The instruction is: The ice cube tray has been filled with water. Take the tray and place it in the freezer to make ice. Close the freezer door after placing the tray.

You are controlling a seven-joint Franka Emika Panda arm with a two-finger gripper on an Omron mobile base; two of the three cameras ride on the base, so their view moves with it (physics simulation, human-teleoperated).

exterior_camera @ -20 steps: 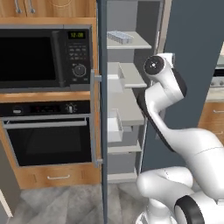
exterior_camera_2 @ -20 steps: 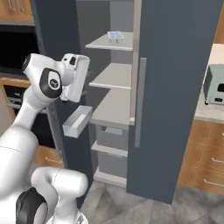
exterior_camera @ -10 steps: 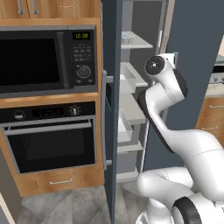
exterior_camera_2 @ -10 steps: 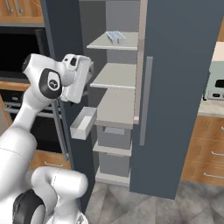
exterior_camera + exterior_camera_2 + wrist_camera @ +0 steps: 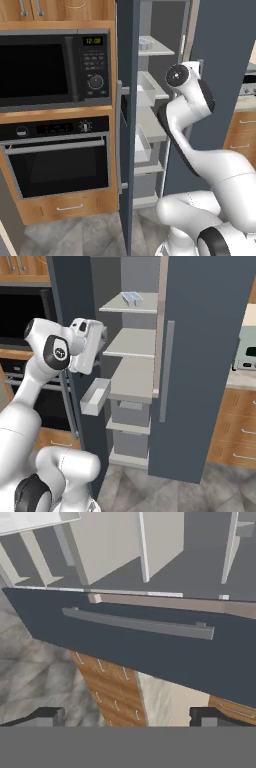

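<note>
Freezer (image 5: pixel 210 331) fills your view ctr/right, shelves exposed. Freezer door (image 5: pixel 127 125) ajar, edge-on at 12 in left base view, white bin (image 5: pixel 95 397) on its inner side. Ice cube tray (image 5: pixel 131 297) w/ water sits on top shelf, 12 o'clock. Tool (image 5: pixel 128 716) fingers wide apart, nothing between.

Our white jointed arm (image 5: pixel 187 107) rises from the base at five o'clock in the left base view and bends at a dark elbow toward twelve o'clock. In the hand view, our two-finger gripper (image 5: pixel 128 716) has its dark fingertips (image 5: pixel 46 715) spread wide apart, with nothing between them.
</note>
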